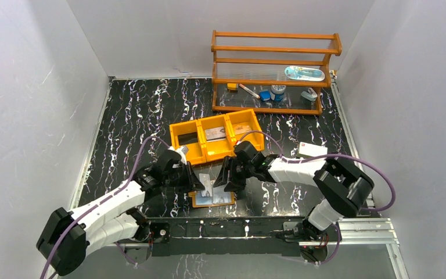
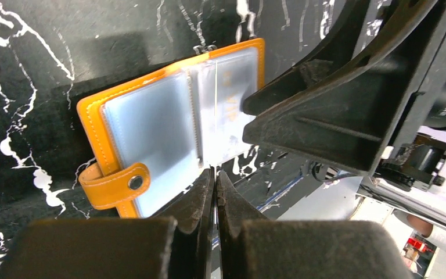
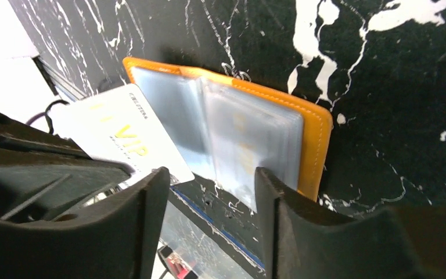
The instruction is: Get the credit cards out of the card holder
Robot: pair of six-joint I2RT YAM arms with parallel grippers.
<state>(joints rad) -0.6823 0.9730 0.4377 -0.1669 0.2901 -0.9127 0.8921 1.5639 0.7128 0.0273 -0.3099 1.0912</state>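
The card holder lies spread open on the black marbled table, near its front edge and at 6 o'clock from the orange tray, with its pale shiny pockets facing up. In the left wrist view its snap tab sticks out at 8 o'clock from the fold. The left gripper sits at 10 o'clock from the holder, just over its left page, and the right gripper sits at 1 o'clock from it. The two heads are close together above the fold. The left gripper has its jaws pinched almost together on a thin whitish card. This card appears edge-on here as a fine pale line running toward 12 o'clock across the holder. From the right wrist the same card shows its face with gold "VIP" lettering, slanting over the left page of the holder. Whether its far edge sits in a pocket cannot be told. The right gripper has its jaws partly open and holds nothing. One fingertip comes down onto the right-hand pockets, through which faint gold print shows.
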